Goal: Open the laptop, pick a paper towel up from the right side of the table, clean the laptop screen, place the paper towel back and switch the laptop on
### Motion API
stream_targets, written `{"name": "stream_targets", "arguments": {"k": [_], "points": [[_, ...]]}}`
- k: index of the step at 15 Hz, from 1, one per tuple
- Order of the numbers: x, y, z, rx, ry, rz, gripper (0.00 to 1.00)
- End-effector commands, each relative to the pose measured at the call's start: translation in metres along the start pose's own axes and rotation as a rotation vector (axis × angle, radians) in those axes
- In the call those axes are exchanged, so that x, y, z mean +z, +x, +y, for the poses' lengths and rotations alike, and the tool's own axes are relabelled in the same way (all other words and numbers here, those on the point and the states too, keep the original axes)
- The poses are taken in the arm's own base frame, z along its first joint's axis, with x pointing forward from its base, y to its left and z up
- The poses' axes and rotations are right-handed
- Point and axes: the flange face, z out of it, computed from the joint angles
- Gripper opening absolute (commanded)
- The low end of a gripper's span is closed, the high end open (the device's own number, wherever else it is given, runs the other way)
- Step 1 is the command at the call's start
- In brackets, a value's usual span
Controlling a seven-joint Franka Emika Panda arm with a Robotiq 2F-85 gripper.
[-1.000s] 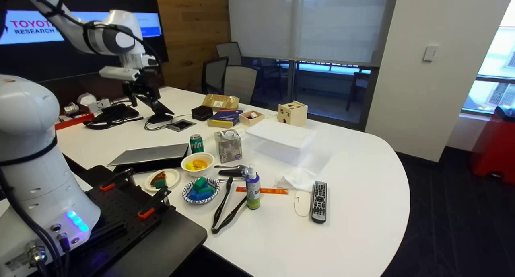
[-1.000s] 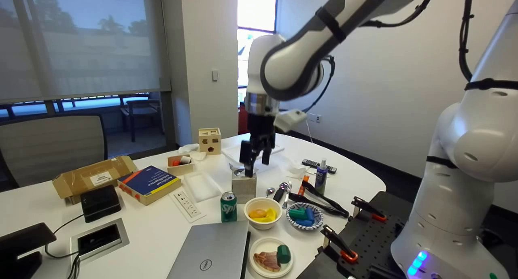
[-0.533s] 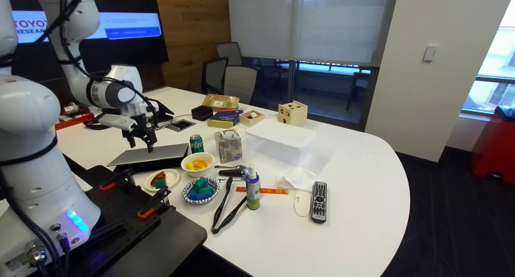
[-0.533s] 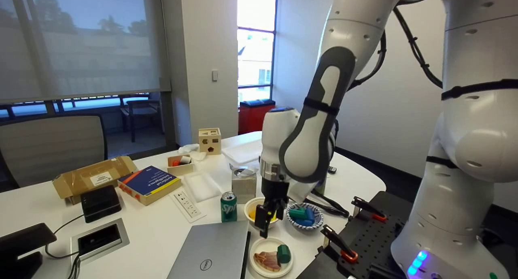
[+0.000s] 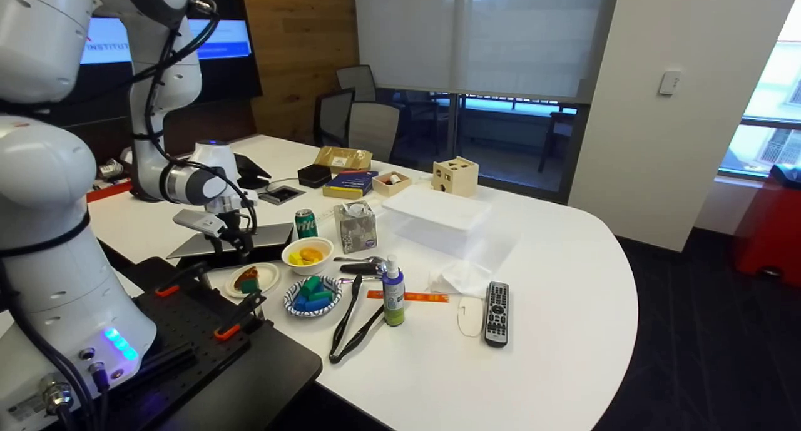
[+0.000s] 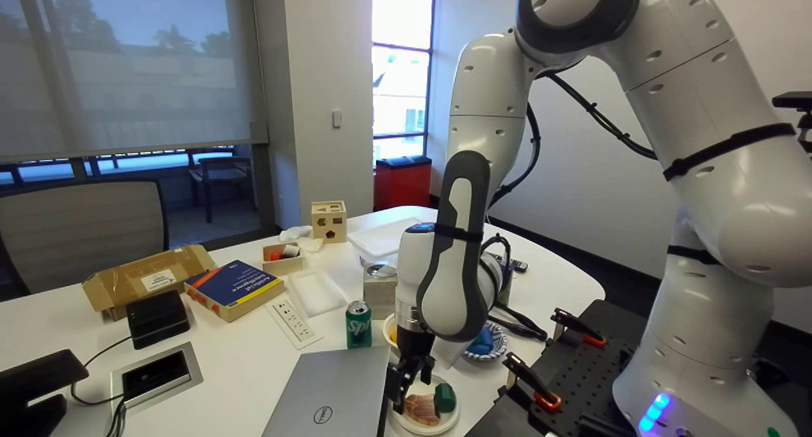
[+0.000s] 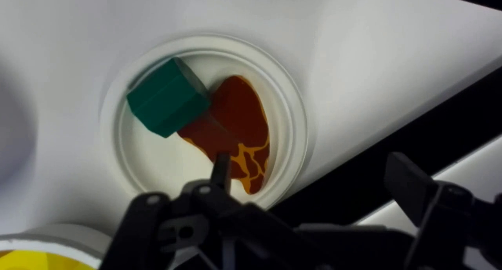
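The two fingers [image 7: 410,187] of the gripper [image 7: 310,174], spread apart, hang close by one laptop [image 6: 333,386] and one plate [image 7: 164,160]; whether they touch, I cannot tell. The white, round-ended table [image 5: 519,381] also bears two bowls [image 5: 308,270], one can [image 5: 306,224], one tissue box [image 5: 357,231], one bottle [image 5: 393,296], and the paper towel [image 5: 462,278] near one remote [image 5: 497,315]. Beyond stand a wooden wall [image 5: 300,55], a shaded window [image 5: 532,43] and a red bin [image 6: 402,184].

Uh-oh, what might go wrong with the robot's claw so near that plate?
The gripper hangs close to the plate, so going lower might bump it and send the green block rolling. The can stands right by the laptop, so it may topple if the laptop gets pushed.
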Motion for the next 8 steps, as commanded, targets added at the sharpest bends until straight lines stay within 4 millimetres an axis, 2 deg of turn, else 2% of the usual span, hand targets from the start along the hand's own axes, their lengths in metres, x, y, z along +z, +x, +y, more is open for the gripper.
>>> {"name": "stream_targets", "arguments": {"k": [1,8], "points": [[0.024,0.009,0.001,0.025,0.002,-0.001,1.0],[0.057,0.022,-0.017,0.018,0.013,-0.003,1.0]]}}
